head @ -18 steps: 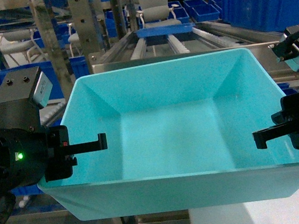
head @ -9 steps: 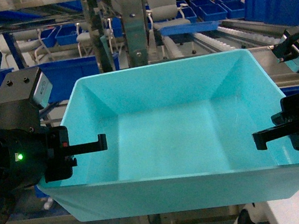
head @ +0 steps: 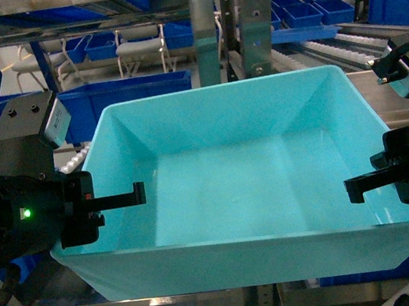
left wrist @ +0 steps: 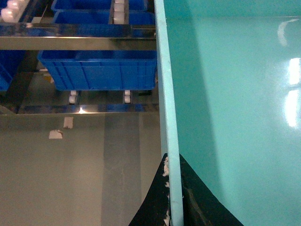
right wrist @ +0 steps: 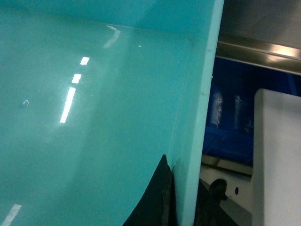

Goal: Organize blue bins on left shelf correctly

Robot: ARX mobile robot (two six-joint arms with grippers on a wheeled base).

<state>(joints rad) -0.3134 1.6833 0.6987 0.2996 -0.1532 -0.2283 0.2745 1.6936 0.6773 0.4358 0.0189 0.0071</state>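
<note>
Item: turquoise bin (head: 233,194), empty, held level in the air in front of the robot, clear of any support.

Left gripper (head: 123,198): clamped on the bin's left wall, one finger inside and one outside; the left wrist view shows the rim (left wrist: 168,117) running between the dark fingers (left wrist: 153,207).

Right gripper (head: 365,185): clamped likewise on the bin's right wall (right wrist: 197,117), the wall pinched between its pads (right wrist: 162,197).

Surroundings: steel shelf (head: 240,26) with roller tracks stands far centre to far right; dark blue crates (head: 125,99) sit on low rails far left; more crates (left wrist: 96,68) show below in the left wrist view.

Step in hand, by judgement: carrying the bin left toward the rack with blue crates, not yet placed.

Next move calls for: lining the bin's far edge up with that rack, keeping both arms level, setting it down before either grip releases.
</note>
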